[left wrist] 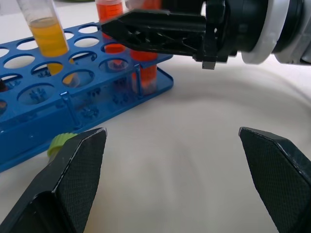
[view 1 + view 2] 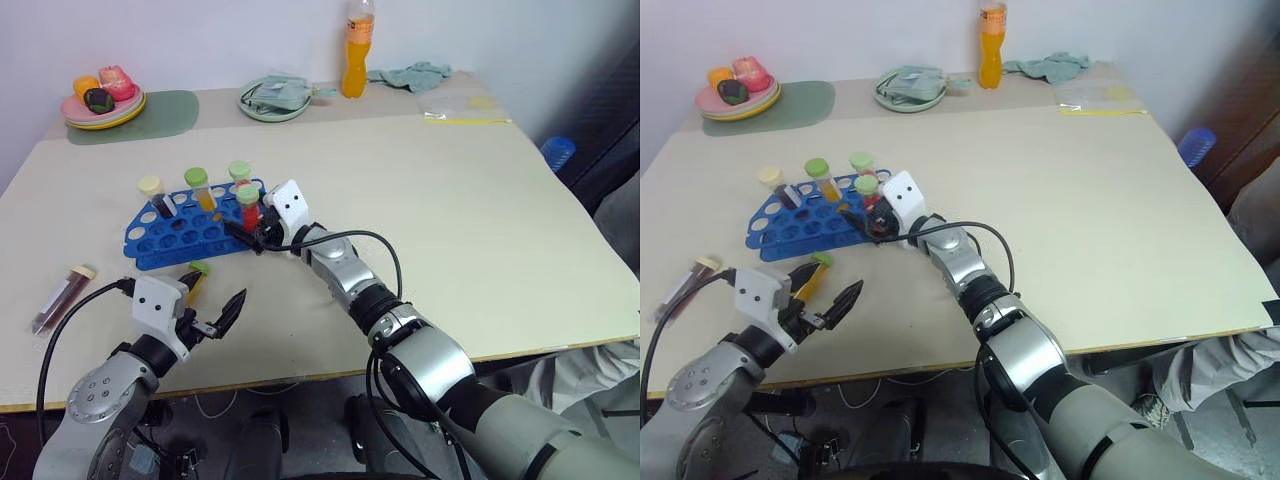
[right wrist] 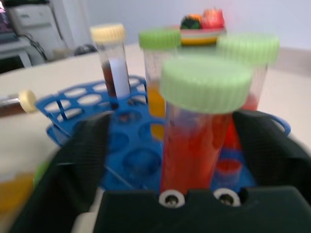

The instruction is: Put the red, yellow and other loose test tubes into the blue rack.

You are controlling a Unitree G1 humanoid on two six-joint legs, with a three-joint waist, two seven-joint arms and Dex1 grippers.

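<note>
The blue rack (image 2: 185,232) lies flat on the pale table (image 2: 450,220), its long axis running from the robot's left toward the right gripper (image 2: 252,236), which sits at the rack's right end. Four capped tubes stand in it, roughly upright with caps up: a cream-capped dark tube (image 2: 155,196) at the end far from that gripper, a green-capped yellow tube (image 2: 200,188) nearer, a green-capped tube (image 2: 240,173) at the back, and the red tube (image 3: 201,131) with a green cap right between the right gripper's fingers. In the right wrist view those fingers stand apart on either side of the red tube with a gap to each, so the jaws are wide and grip nothing; the tube's foot is in a hole of the rack. The left gripper (image 2: 215,318) hovers over the table on the near side of the rack, its fingers spread wide and empty. Just beside it, between it and the rack, a yellow tube (image 2: 195,278) with a green cap lies on its side. Well to its left, near the table's edge, a dark red tube (image 2: 62,297) with a cream cap lies flat, cap pointing away from the robot. Far beyond both grippers, along the white wall, stand a plate of toy food (image 2: 103,102) on a green mat (image 2: 160,115), a bowl with a cloth (image 2: 275,97), an orange bottle (image 2: 357,50) and a crumpled cloth (image 2: 415,75).
</note>
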